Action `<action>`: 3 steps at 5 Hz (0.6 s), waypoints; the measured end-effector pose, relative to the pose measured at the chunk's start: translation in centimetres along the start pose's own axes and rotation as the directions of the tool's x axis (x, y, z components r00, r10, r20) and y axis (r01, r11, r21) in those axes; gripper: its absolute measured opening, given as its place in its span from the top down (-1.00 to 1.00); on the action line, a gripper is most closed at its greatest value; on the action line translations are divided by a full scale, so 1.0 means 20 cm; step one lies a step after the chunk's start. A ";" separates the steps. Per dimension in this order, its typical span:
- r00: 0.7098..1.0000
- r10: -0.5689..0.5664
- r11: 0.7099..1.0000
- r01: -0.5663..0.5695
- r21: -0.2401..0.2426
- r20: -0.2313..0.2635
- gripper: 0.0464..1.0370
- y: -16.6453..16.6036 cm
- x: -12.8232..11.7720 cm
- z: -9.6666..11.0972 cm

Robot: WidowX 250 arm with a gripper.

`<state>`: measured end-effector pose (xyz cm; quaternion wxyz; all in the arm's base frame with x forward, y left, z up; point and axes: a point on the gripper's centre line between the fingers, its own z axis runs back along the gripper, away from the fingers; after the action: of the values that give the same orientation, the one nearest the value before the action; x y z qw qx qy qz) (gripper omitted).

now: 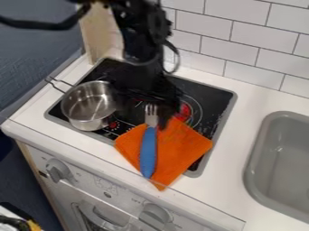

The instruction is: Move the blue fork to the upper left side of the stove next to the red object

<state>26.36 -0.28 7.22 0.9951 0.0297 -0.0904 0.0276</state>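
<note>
Nearest the camera, below the orange cloth, is a pale appliance front [105,191] with grey knobs [156,214]. The blue fork [147,151] lies on the orange cloth [181,149], its handle near the cloth's left edge and its metal tines pointing toward the back wall, reaching past the cloth onto the black stovetop [208,97]. The cloth itself spreads from the stovetop onto the white counter [241,167]. Just above the cloth, the black gripper [147,100] hangs over the tine end of the fork; it is open. Up and right from the cloth, near its edge, is a red patch [183,112]. A metal pot [89,106] stands left of the cloth, and a grey sink [283,158] lies well to its right. White tiles [241,58] line the wall behind.
</note>
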 end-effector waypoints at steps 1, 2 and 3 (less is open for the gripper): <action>0.999 0.019 1.000 -0.018 0.015 -0.037 -0.93 -0.08 -0.09 -0.03; 0.994 0.073 0.996 -0.068 0.057 -0.083 -0.93 -0.07 -0.11 -0.09; 0.986 0.096 0.992 -0.085 0.089 -0.135 -0.93 -0.05 -0.14 -0.17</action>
<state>24.25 -1.24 3.29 0.9946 0.0647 -0.0211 0.0785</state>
